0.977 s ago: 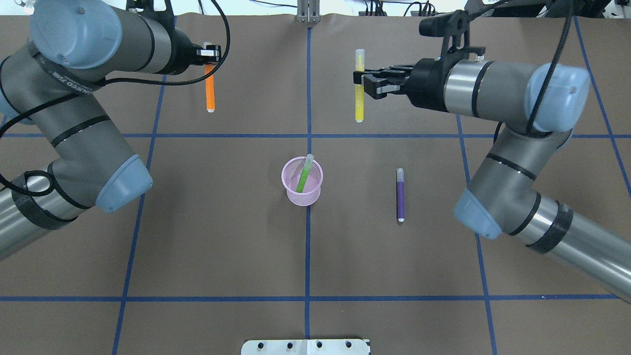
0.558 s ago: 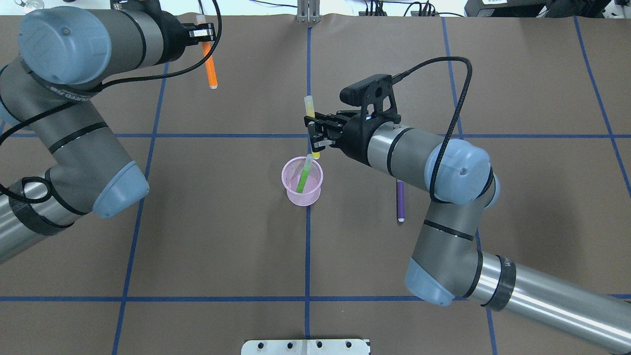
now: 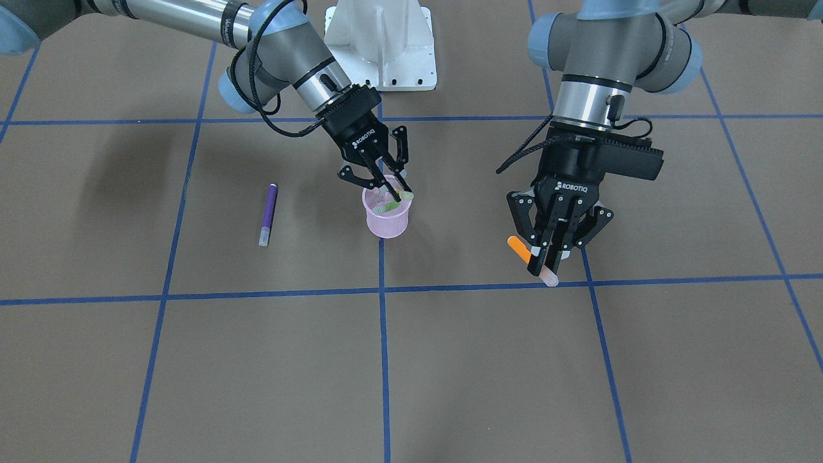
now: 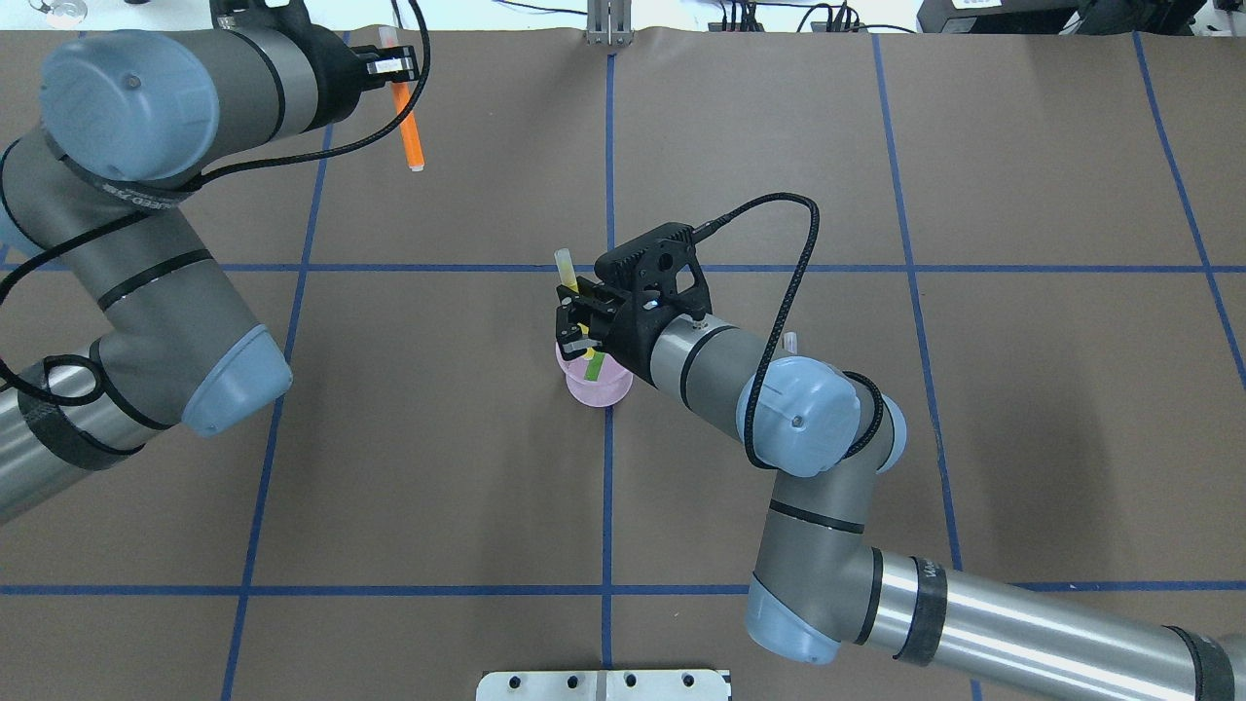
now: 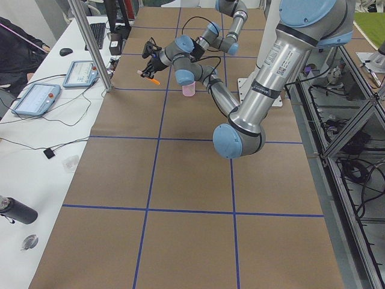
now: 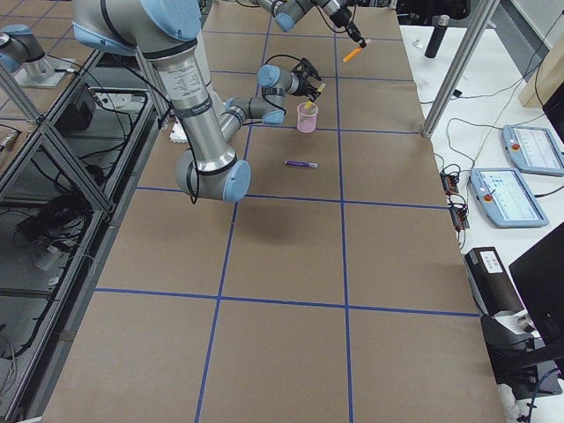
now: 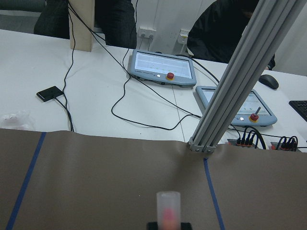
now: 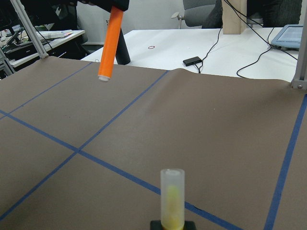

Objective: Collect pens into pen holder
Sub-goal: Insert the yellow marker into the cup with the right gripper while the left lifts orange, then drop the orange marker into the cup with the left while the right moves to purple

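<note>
The pen holder (image 4: 601,391) is a pink mesh cup at the table's middle, and a green pen (image 4: 591,370) leans inside it. My right gripper (image 4: 574,336) hovers over its rim, shut on the yellow pen (image 4: 564,265), which slants with its lower end inside the cup (image 3: 388,224). Its pale cap (image 8: 172,194) fills the bottom of the right wrist view. My left gripper (image 4: 394,66) at the far left is shut on the orange pen (image 4: 412,127) and holds it above the table. The purple pen (image 3: 267,214) lies flat on the table, mostly hidden under my right arm in the overhead view.
The white robot base (image 3: 386,45) stands at the near edge. Blue tape lines (image 4: 608,506) cross the brown table cover. Beyond the far edge, a white desk carries two tablets (image 7: 163,67), cables and a metal post (image 7: 235,110).
My right arm carried the yellow pen from the far right to the cup and lowered its tip into it. My left gripper moved the orange pen slightly farther away.
</note>
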Controlling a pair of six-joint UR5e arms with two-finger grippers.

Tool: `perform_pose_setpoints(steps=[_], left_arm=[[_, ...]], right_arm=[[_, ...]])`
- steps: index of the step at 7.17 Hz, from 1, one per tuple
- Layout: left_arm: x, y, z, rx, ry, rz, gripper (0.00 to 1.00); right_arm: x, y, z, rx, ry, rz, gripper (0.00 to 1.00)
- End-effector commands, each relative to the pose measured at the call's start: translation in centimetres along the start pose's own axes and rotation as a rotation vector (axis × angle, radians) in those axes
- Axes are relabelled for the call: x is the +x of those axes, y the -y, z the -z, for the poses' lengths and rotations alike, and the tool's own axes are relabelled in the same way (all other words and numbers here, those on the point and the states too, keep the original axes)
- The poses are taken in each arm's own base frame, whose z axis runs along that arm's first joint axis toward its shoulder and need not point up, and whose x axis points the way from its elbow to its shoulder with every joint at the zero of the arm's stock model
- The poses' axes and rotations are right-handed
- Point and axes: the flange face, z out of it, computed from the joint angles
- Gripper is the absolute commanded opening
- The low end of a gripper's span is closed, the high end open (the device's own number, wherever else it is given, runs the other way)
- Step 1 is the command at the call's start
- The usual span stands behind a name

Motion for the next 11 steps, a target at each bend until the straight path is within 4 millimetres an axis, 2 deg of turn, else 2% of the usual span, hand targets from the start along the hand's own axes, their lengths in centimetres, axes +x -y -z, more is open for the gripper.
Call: perform_pose_setpoints(steps=[1,2,3,4,5,6,7,8,9,11], left_arm=[[-0.1,0.3,0.5,0.038,-0.002,-0.005,0.0],[-0.5,0.8,1.1,0.151,0.038,-0.001,0.0],[0.5,-0.4,1.5,0.18,0.004,0.006,0.0],[0.8,-3.5,1.2,0.24,-0.008,0.032,0.0],[2.7,-10.1,1.2,0.325,-0.005,0.024,0.0],[3.4,-13.5,0.4,0.372,-0.043,0.051,0.0],[4.7,-17.6,0.6,0.351,-0.159,0.097,0.0],[5.6,-18.0,1.6,0.347,-0.239,0.136,0.0],[6.6,-19.1,1.7,0.272,-0.287,0.124,0.0],[10.0,-18.7,2.4,0.233,-0.353,0.089,0.0]], right_arm=[[-0.2,1.2,1.4,-0.022,-0.014,-0.133,1.0],[0.7,3.7,2.9,-0.148,-0.076,-0.201,1.0],[3.3,7.5,5.1,-0.288,-0.157,-0.217,1.0],[6.7,8.8,5.9,-0.426,-0.258,-0.276,1.0],[9.8,8.0,6.1,-0.543,-0.336,-0.321,1.0],[12.4,6.8,6.2,-0.571,-0.389,-0.37,1.0],[13.5,5.8,6.2,-0.589,-0.409,-0.379,1.0],[14.1,5.0,5.8,-0.617,-0.415,-0.389,1.0],[14.6,4.3,5.2,-0.647,-0.418,-0.402,1.0],[15.9,2.9,4.0,-0.711,-0.442,-0.514,1.0]])
